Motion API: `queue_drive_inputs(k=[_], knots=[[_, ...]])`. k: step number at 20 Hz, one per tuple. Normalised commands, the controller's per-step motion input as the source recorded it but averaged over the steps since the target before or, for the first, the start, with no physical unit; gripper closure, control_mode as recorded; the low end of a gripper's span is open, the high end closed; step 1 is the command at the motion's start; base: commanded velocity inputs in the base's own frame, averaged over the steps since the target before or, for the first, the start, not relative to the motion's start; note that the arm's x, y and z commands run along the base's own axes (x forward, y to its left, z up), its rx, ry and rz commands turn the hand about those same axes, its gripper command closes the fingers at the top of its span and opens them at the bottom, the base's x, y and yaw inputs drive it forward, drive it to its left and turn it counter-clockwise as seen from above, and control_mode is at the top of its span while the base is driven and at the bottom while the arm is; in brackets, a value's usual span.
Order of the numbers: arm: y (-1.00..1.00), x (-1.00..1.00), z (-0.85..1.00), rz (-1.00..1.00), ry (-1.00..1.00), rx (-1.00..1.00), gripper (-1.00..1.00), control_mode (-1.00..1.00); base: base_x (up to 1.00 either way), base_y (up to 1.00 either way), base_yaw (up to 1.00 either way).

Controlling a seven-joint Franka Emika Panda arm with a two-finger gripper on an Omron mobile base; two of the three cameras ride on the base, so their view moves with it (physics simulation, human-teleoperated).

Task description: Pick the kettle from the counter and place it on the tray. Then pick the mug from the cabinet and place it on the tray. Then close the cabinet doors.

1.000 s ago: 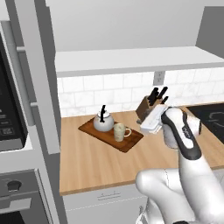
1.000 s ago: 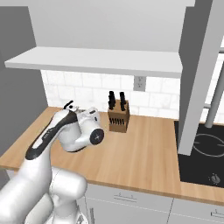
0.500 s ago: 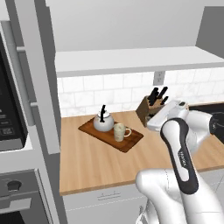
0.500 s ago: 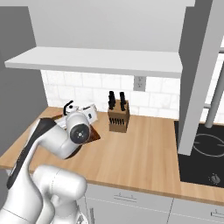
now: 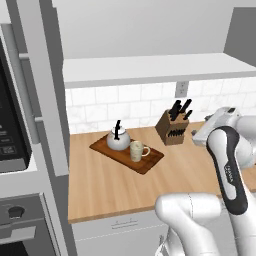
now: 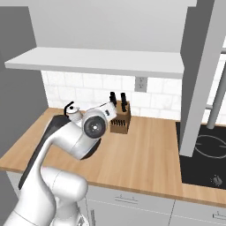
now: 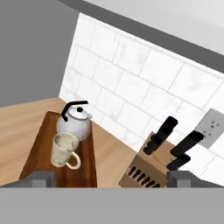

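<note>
1. Far left: grey column point(image 5: 50, 100) standing at the counter's left end, dark oven point(image 5: 12, 130) set in it.
2. Tray point(image 5: 150, 162) lying flat on the counter point(image 5: 115, 190), left of centre toward the back wall. Its long axis is running diagonally, far-left corner to near-right corner.
3. Tray is holding two things. Kettle point(image 5: 118, 140) is sitting upright at the far-left end, black handle standing above the lid; in the hand view point(image 7: 74, 123) the handle arches toward the left of the picture.
4. Mug point(image 5: 136, 151) is standing upright just beside the kettle, on its near-right side, mouth up. Loop handle is pointing right along the tray. In the hand view point(image 7: 63, 150) it appears empty. Whether mug and kettle are touching, cannot tell.
5. Knife block point(image 5: 173, 129) is sitting on the counter right of the tray, well apart from it, black handles tilting up toward the wall.
6. Gripper point(image 7: 111, 178): fingertips point(image 7: 42, 177) standing wide apart, nothing between them. It is hanging above the counter right of the tray, looking toward tray and block.
7. Far right: dark cooktop point(image 6: 205, 159) lying in the counter.
</note>
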Motion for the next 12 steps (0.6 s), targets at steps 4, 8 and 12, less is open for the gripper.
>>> queue_drive_inputs(k=[4, 8, 12], knots=[[-0.58, -0.25, -0.05, -0.07, -0.01, 0.16, -1.0, -1.0, 0.0, 0.0, 0.0], [-0.59, -0.4, -0.04, -0.13, -0.07, 0.29, -1.0, -1.0, 0.0, 0.0, 0.0], [-0.31, -0.26, -0.01, -0.15, 0.0, 0.21, -1.0, -1.0, 0.0, 0.0, 0.0]])
